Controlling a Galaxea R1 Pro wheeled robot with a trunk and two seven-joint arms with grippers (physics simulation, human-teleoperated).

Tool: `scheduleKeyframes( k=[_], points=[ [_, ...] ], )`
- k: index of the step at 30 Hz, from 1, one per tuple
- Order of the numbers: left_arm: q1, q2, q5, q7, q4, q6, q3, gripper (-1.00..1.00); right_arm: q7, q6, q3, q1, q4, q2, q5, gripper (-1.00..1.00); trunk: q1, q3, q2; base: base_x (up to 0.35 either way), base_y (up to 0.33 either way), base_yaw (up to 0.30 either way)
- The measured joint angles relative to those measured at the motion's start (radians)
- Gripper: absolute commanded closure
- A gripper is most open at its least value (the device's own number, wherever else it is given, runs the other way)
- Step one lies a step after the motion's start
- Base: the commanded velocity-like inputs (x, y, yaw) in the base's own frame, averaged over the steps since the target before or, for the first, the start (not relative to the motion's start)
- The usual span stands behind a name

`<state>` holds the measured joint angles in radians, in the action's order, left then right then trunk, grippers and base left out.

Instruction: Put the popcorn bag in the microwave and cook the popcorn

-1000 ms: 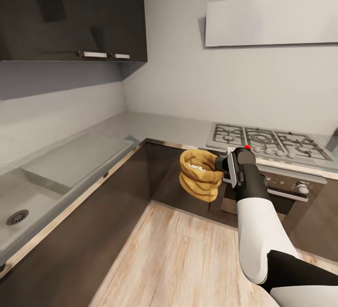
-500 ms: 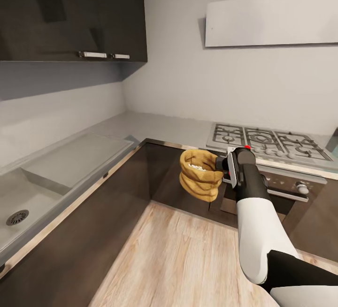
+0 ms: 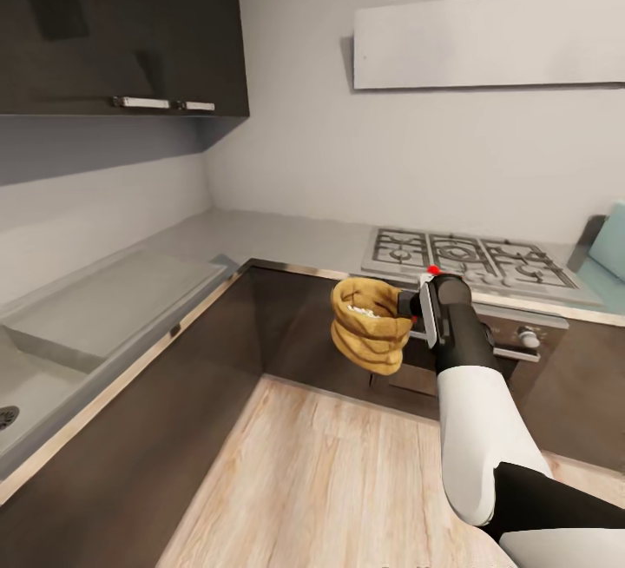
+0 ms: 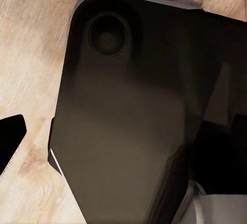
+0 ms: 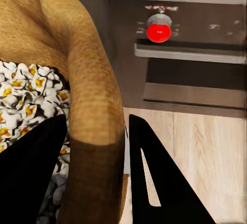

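Popcorn bag (image 3: pixel 371 336) hangs upright from the right gripper (image 3: pixel 413 316), pinching its rim so nothing spills; left gripper's state: cannot tell; microwave (image 3: pixel 610 242) waits ahead.

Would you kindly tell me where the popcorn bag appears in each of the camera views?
Head view: the popcorn bag hangs at centre, gripped by the right gripper.
Left wrist view: not in it.
Right wrist view: its rim sits between the black fingers.
Shared landmark: the oven.

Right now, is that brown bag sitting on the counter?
No, the popcorn bag hangs in the air, held by the right gripper in front of the dark cabinets, off the countertop.
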<state>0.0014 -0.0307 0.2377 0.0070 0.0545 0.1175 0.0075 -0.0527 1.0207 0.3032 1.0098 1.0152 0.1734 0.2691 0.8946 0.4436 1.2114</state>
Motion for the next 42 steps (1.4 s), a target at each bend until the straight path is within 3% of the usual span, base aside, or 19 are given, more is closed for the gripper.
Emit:
scheduleKeyframes(
  k=[25, 34, 38, 42],
  points=[
    [0.000, 0.000, 0.000, 0.000, 0.000, 0.000, 0.000, -1.00, -0.001, 0.001, 0.007, 0.000, -0.001, -0.003, -0.001, 1.00, 0.000, -0.013, 0.000, 0.000, 0.000, -0.250],
    [0.000, 0.000, 0.000, 0.000, 0.000, 0.000, 0.000, -1.00, -0.001, 0.003, 0.008, 0.000, -0.003, -0.052, -0.002, 1.00, 0.000, -0.017, 0.000, 0.000, 0.000, -0.282],
    [0.000, 0.000, 0.000, 0.000, 0.000, 0.000, 0.000, -1.00, 0.001, 0.002, 0.046, 0.000, -0.003, -0.073, -0.001, 1.00, 0.000, -0.019, 0.000, 0.000, 0.000, -0.282],
    [0.000, 0.000, 0.000, 0.001, 0.000, 0.000, 0.000, -1.00, 0.004, 0.002, 0.050, 0.000, -0.038, -0.122, 0.002, 1.00, 0.000, -0.021, 0.000, 0.000, 0.000, -0.282]
  ],
)
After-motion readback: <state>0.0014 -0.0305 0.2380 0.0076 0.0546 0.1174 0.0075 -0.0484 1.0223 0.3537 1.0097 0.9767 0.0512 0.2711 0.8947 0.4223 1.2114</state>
